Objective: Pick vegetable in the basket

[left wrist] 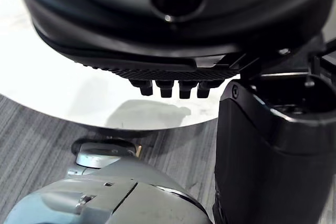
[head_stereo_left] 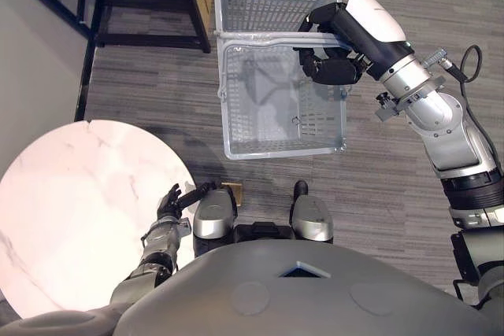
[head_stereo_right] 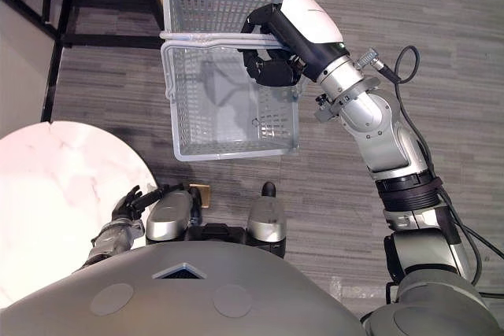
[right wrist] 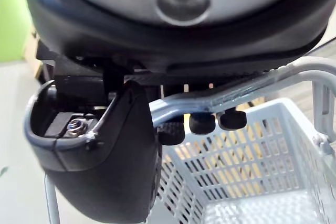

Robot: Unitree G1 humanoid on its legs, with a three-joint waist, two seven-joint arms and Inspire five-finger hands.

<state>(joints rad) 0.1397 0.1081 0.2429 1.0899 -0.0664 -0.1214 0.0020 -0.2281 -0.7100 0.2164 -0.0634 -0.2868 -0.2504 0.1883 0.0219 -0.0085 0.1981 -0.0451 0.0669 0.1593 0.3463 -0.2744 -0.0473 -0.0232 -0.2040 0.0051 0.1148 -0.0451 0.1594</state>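
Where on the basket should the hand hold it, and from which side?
The handle, from above. Its thin bars span the basket's open top, so fingers can curl under; the mesh walls are too wide. The right hand holds it near one end; nearer the middle would probably hang leveller.

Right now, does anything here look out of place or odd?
One small thing: a tan block lies on the floor beside the round table, where it looks stray. The basket hangs by its handle from the right hand and looks undamaged; the left hand is open by the table's edge.
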